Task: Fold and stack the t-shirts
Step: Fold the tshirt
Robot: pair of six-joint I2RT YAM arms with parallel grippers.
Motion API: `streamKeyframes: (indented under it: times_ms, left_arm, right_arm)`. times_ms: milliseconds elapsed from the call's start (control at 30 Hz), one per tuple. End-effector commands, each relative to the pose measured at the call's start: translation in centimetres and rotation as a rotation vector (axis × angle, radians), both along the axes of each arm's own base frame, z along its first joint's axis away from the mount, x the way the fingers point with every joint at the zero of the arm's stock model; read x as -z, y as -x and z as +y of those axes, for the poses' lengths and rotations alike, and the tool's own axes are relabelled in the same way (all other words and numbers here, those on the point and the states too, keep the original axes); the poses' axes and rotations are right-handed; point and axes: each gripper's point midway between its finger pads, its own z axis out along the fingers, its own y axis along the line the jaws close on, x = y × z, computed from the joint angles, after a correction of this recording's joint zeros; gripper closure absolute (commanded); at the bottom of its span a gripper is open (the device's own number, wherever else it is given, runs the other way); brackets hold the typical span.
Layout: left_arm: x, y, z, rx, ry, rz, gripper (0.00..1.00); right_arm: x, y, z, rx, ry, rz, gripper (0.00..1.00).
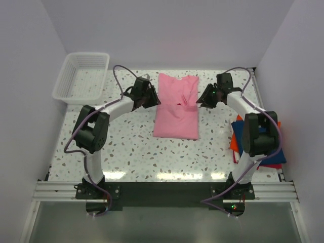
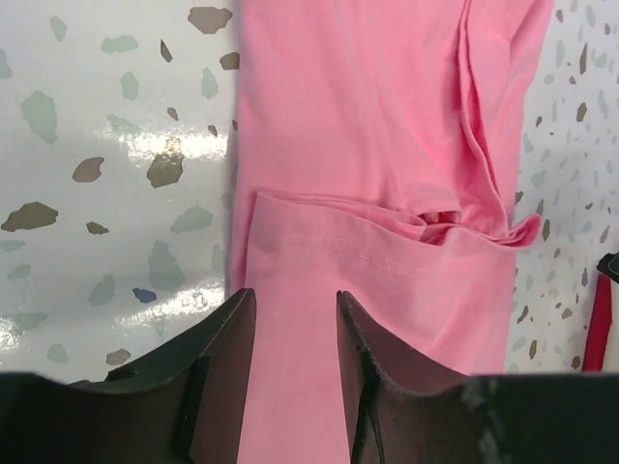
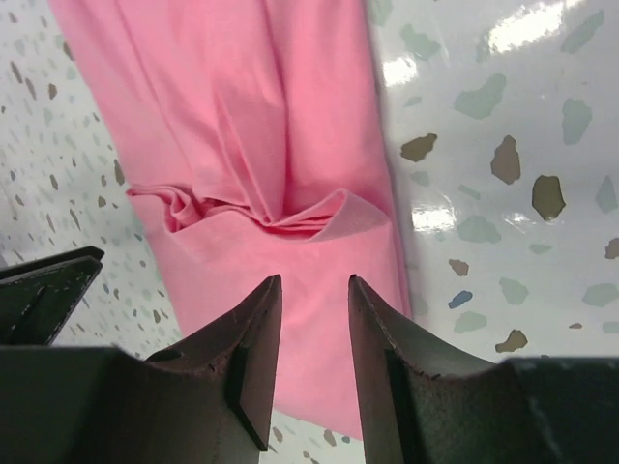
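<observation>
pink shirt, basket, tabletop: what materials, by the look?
Pink t-shirt: soft matte knit cloth, likely cotton; it shows creases, a bunched fold and a stitched hem.
Basket: white plastic mesh, probably moulded; the walls are an open lattice.
Tabletop: glossy speckled terrazzo look, stone or laminate unclear; lamp glare reflects on it.

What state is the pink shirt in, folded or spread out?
Folded. The pink t-shirt lies as a narrow rectangle, with a cloth edge doubled across its middle in both wrist views.

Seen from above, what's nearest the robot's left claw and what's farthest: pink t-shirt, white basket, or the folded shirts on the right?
1. Pink t-shirt, table centre, right beside the left gripper.
2. White mesh basket, far-left corner.
3. Folded orange-red and navy t-shirts, right edge.
</observation>
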Motion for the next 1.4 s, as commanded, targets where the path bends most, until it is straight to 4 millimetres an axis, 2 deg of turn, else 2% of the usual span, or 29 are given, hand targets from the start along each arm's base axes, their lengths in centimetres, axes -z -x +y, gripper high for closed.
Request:
streamKeyframes:
  times_ms: [0, 33, 67, 100, 167, 233, 267, 433, 500, 533, 633, 733, 867, 967, 1067, 1133, 1200, 1267, 1300, 1367]
  left_arm:
    - [-5.2, -0.2, -0.1, 0.016, 0.037, -0.119, 0.57]
    - [-5.4, 0.2, -0.5, 0.026, 0.051, -0.126, 0.58]
    - [-5.6, 0.8, -1.6, 0.062, 0.070, -0.126, 0.62]
    - [-5.6, 1.1, -2.3, 0.079, 0.080, -0.124, 0.65]
    - [-5.0, 2.0, -4.3, 0.139, 0.100, -0.103, 0.73]
    - [-4.1, 2.3, -6.0, 0.175, 0.104, -0.081, 0.81]
    - [-3.9, 2.6, -6.8, 0.201, 0.120, -0.070, 0.82]
    - [-1.6, 1.5, -9.5, 0.269, 0.166, -0.037, 0.87]
    - [-1.8, 0.7, -10.4, 0.290, 0.196, -0.043, 0.87]
    - [-0.2, 0.5, -10.5, 0.289, 0.185, -0.016, 0.87]
    - [1.8, -0.8, -9.8, 0.255, 0.165, 0.021, 0.87]
    - [3.1, -1.4, -8.5, 0.212, 0.161, 0.046, 0.87]
    - [3.5, -1.3, -8.1, 0.207, 0.161, 0.051, 0.86]
    - [2.8, -1.3, -8.5, 0.226, 0.182, 0.040, 0.84]
    - [0.7, -1.6, -8.9, 0.252, 0.211, -0.001, 0.82]
    - [-1.4, -2.0, -8.9, 0.258, 0.224, -0.044, 0.78]
    - [-3.6, -2.0, -8.6, 0.262, 0.234, -0.081, 0.74]
    - [-5.0, -1.9, -8.1, 0.257, 0.248, -0.101, 0.69]
    - [-6.1, -1.4, -7.8, 0.260, 0.256, -0.120, 0.68]
    - [-6.5, -0.6, -7.4, 0.257, 0.259, -0.116, 0.67]
  right_arm:
    - [-3.9, 1.1, 1.3, -0.068, 0.083, -0.116, 0.63]
    - [-3.7, 1.5, 1.7, -0.078, 0.099, -0.117, 0.64]
    - [-3.6, 2.0, 3.0, -0.115, 0.117, -0.126, 0.65]
    - [-3.0, 2.3, 3.3, -0.117, 0.152, -0.122, 0.66]
    - [-1.6, 2.7, 5.0, -0.165, 0.180, -0.106, 0.67]
    - [-1.3, 2.4, 6.1, -0.194, 0.170, -0.102, 0.70]
    - [-0.2, 2.3, 6.6, -0.211, 0.173, -0.084, 0.70]
    - [0.5, 0.1, 7.7, -0.234, 0.177, -0.083, 0.72]
    - [1.4, -1.4, 7.3, -0.222, 0.206, -0.072, 0.72]
    - [1.7, -1.7, 7.2, -0.220, 0.209, -0.063, 0.73]
    - [3.4, -3.1, 5.9, -0.186, 0.173, -0.005, 0.77]
    - [4.5, -3.2, 5.1, -0.160, 0.138, 0.016, 0.78]
    - [5.1, -3.1, 4.2, -0.140, 0.118, 0.028, 0.78]
    - [4.5, -3.1, 4.6, -0.147, 0.102, 0.017, 0.78]
    - [2.7, -3.3, 4.7, -0.146, 0.087, -0.017, 0.78]
    - [1.5, -3.3, 4.6, -0.143, 0.086, -0.040, 0.77]
    - [-0.8, -3.1, 4.4, -0.127, 0.086, -0.081, 0.77]
    - [-1.3, -2.0, 3.8, -0.104, 0.095, -0.077, 0.76]
    - [-2.8, -1.5, 3.9, -0.099, 0.083, -0.107, 0.76]
    - [-3.5, -0.1, 4.9, -0.113, 0.066, -0.128, 0.76]
